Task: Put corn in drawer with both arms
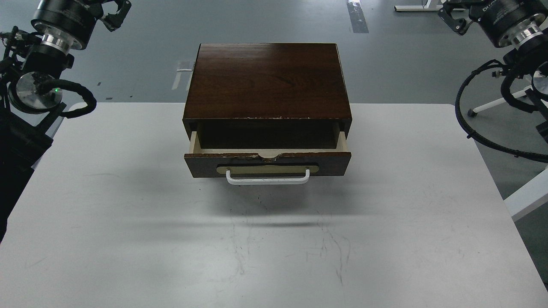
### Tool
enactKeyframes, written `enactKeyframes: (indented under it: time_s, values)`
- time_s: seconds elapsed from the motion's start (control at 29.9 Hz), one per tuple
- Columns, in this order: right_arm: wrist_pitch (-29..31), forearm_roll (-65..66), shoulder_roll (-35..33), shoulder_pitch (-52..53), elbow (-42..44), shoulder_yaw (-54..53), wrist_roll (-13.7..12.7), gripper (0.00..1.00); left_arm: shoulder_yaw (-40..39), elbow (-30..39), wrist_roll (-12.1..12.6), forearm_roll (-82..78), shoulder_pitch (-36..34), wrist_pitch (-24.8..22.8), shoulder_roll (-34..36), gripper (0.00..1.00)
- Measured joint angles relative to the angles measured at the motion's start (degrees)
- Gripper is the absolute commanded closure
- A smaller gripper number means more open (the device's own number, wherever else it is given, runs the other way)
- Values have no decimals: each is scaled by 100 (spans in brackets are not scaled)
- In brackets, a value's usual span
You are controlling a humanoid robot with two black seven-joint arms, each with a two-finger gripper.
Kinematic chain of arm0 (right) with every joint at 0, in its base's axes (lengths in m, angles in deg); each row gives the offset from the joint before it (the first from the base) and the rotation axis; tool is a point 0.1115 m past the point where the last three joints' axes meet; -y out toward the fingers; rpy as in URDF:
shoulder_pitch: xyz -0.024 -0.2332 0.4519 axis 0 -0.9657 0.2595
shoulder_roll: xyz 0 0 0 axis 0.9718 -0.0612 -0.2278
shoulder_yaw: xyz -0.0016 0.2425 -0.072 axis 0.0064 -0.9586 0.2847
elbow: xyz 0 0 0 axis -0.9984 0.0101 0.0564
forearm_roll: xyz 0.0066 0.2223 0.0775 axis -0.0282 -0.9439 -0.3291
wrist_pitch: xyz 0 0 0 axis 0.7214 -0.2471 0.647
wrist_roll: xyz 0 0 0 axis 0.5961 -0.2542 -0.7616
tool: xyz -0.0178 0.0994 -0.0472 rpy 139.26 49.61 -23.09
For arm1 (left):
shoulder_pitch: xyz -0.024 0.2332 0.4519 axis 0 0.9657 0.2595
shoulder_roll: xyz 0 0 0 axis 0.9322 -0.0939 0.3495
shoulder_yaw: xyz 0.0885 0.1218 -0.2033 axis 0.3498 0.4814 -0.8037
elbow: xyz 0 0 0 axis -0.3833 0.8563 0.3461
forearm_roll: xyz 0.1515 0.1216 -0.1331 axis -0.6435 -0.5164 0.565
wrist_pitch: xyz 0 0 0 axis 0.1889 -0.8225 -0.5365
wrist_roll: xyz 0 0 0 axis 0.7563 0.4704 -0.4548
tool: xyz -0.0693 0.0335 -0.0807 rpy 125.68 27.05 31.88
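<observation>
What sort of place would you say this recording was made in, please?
Probably a robotics lab or test room: a bare white table on a grey floor marked with tape, holding only a wooden drawer box, with the left arm alongside.

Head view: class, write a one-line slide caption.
Partly open drawer on white table, both arms raised; no corn visible.

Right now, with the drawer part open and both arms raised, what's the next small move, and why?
Probably lower the left claw toward the drawer front to push it shut: no corn shows on the table, so it likely lies inside, unseen.
</observation>
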Motion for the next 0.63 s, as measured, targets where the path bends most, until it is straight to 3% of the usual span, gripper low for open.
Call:
enactKeyframes:
  time_s: [0.63]
  values:
    - [0, -336, 77, -565, 188, -144, 260, 0, -9, -59, 12, 12, 436, 0, 13, 2]
